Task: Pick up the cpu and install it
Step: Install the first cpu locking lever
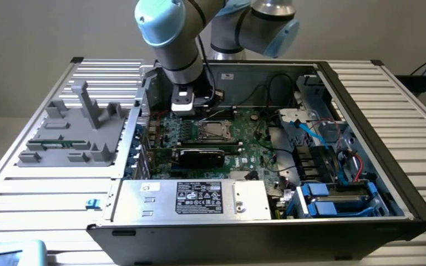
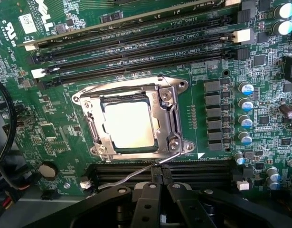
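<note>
The gripper (image 2: 157, 176) is clenched, tips at the socket lever (image 2: 131, 176); it is not pinching the wire. The cpu (image 2: 128, 124) lies in the socket frame (image 2: 167, 118) just ahead of the tips. Working the lever likely wants 1 steady, low push, clear of the chip.

Grey-tubed arm (image 1: 182, 52) is capped with pale-blue joint covers (image 1: 157, 19), trailed by a black cable (image 1: 208, 75), and ended by a black, screw-studded gripper (image 2: 160, 176).
</note>
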`<state>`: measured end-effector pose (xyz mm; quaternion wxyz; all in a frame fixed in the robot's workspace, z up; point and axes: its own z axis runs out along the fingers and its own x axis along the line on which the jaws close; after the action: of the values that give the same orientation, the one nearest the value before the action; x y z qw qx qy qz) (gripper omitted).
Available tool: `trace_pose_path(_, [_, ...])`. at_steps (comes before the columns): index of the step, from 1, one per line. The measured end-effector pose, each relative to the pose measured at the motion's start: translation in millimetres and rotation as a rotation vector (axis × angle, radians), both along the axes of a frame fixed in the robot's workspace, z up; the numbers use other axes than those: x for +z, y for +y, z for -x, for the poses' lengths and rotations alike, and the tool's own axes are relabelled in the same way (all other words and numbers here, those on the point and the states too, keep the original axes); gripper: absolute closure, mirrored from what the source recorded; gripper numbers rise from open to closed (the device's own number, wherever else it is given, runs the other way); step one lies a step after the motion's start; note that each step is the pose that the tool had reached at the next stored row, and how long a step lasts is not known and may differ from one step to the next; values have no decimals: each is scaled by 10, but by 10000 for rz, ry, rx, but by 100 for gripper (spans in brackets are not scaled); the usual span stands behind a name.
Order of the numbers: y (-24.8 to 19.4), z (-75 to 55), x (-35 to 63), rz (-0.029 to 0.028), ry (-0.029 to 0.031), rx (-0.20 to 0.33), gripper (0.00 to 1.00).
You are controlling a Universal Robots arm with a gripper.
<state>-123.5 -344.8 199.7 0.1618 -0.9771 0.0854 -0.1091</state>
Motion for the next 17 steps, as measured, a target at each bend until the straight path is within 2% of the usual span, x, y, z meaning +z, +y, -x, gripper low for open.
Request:
trace_pose_path(6, [0, -20, -18, 11, -17, -5, 89])
trace_pose_path(17, [0, -44, -49, 72, -26, -5, 89])
